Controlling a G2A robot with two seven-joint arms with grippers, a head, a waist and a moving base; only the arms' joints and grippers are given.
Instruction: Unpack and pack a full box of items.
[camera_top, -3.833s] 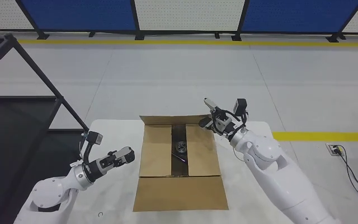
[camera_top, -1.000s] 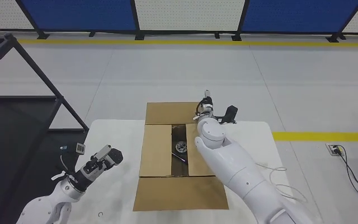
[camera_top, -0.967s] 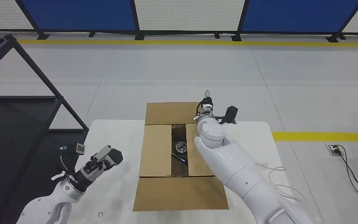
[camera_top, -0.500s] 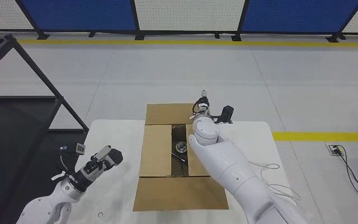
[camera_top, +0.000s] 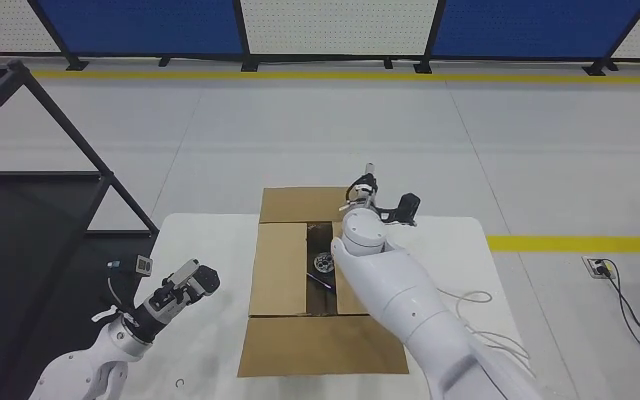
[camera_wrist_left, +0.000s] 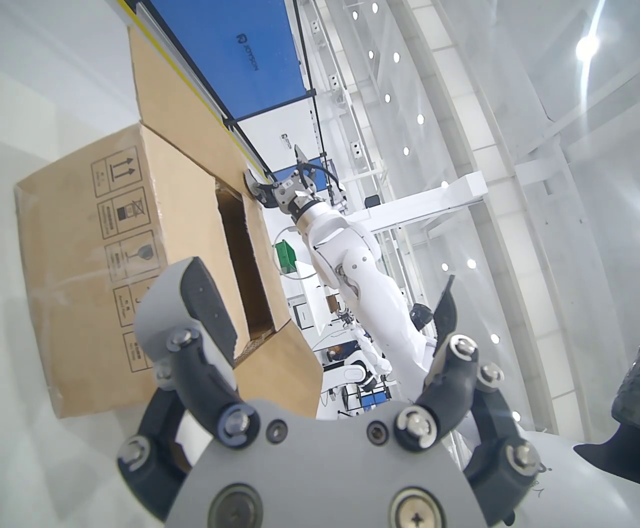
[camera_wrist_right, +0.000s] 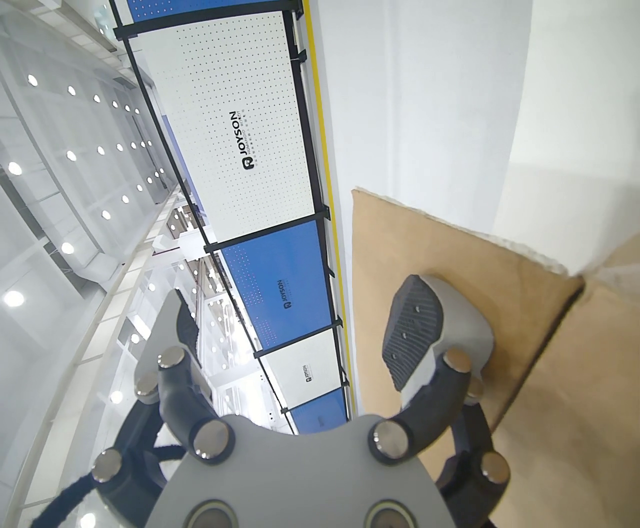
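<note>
You swung the right gripper (camera_wrist_right: 300, 325), fingers spread, onto the far flap (camera_top: 300, 203) of the box (camera_top: 280, 270), flattening it beneath one finger; unpacking could begin. The left gripper (camera_wrist_left: 325, 295) hung spread too.

worktop (camera_top: 215, 240): white, rounded far corners
box (camera_top: 320, 290): open cardboard, mid-worktop, beside left claw (camera_top: 205, 277), far flap at right claw (camera_top: 362, 185)
ring (camera_top: 180, 383): small, dark, nearer than left claw

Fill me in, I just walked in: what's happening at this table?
The robot seems to be opening a cardboard box. Its right gripper, open, has one finger against the far flap, folded outward. The left gripper hangs open and empty beside the box. The side flaps lie partly shut, with items visible in the gap.
</note>
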